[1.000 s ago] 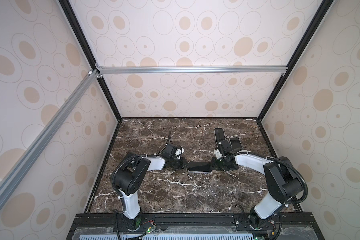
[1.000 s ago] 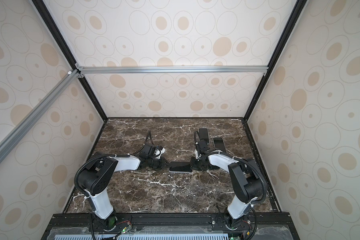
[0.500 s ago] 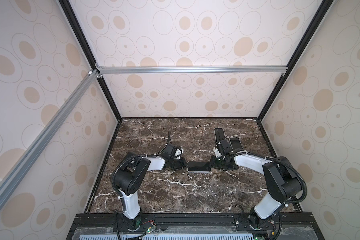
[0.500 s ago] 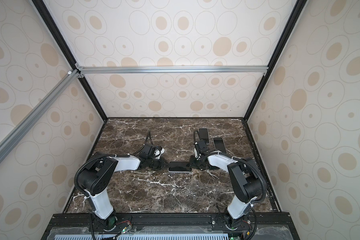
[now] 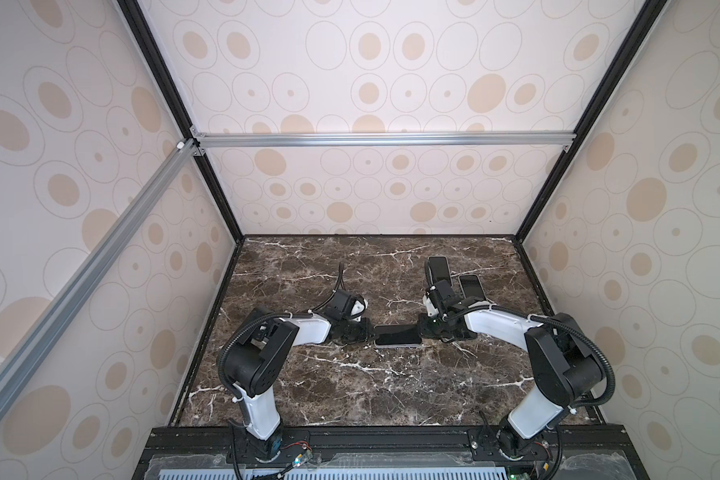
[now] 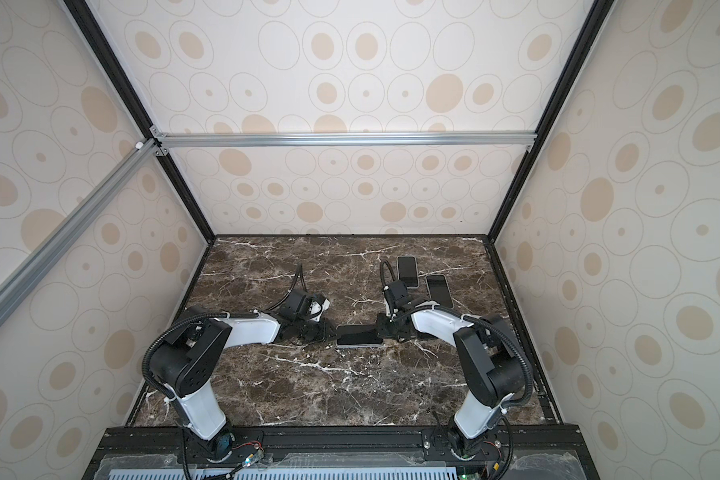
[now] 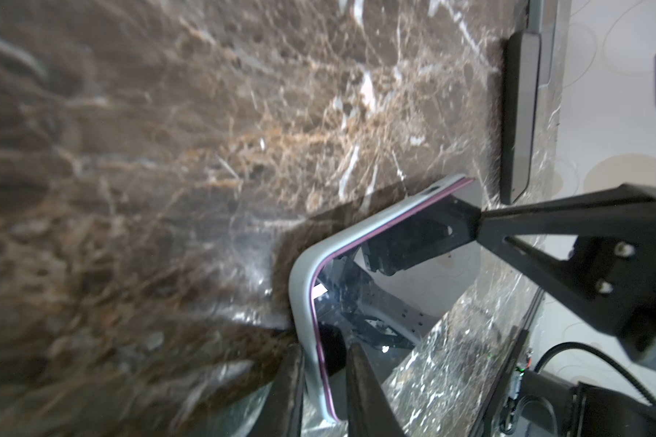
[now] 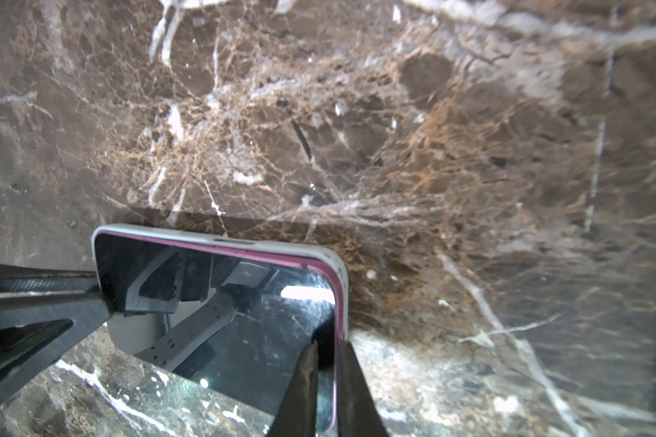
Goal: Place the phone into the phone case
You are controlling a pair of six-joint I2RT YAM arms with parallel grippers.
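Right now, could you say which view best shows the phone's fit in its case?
The right wrist view: the phone sits with its pink rim inside the grey phone case along one edge. The left wrist view shows one blurrier corner; both top views, just a dark slab.

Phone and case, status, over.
Left gripper shut on grey case. Right gripper shut on opposite end. Pink phone inside. Nothing in the way.

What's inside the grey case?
A phone with a dark shiny screen and a pink edge sits in the case. The phone covers the case's bottom, so nothing under it can be seen.
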